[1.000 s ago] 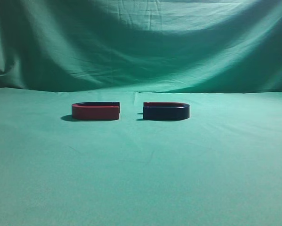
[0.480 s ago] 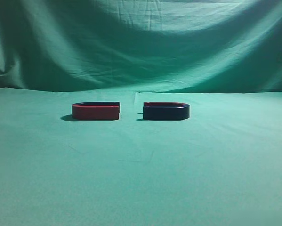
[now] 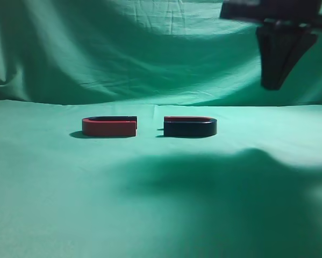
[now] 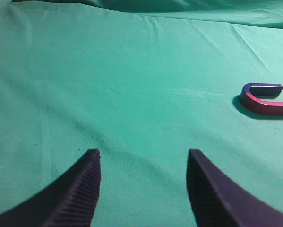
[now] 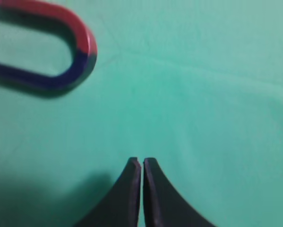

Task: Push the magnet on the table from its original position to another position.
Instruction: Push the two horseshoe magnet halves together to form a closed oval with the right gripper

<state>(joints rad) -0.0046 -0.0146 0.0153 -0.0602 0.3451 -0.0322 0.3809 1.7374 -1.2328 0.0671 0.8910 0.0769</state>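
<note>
Navy-faced magnet lay untouched on the green table, right gripper hanging above and to its right.

The magnet (image 3: 190,127) rested flat on the table (image 3: 161,204), its open end facing left toward the red-faced magnet (image 3: 109,127), the two near each other but apart. In the right wrist view the magnet (image 5: 47,52) sat up and left of the right gripper (image 5: 141,163), whose fingers were pressed together on nothing. That gripper (image 3: 272,85) hung high, casting a broad shadow on the cloth. The left gripper (image 4: 143,153) stood spread wide over bare cloth, the red-faced magnet (image 4: 266,98) well off to its right.
</note>
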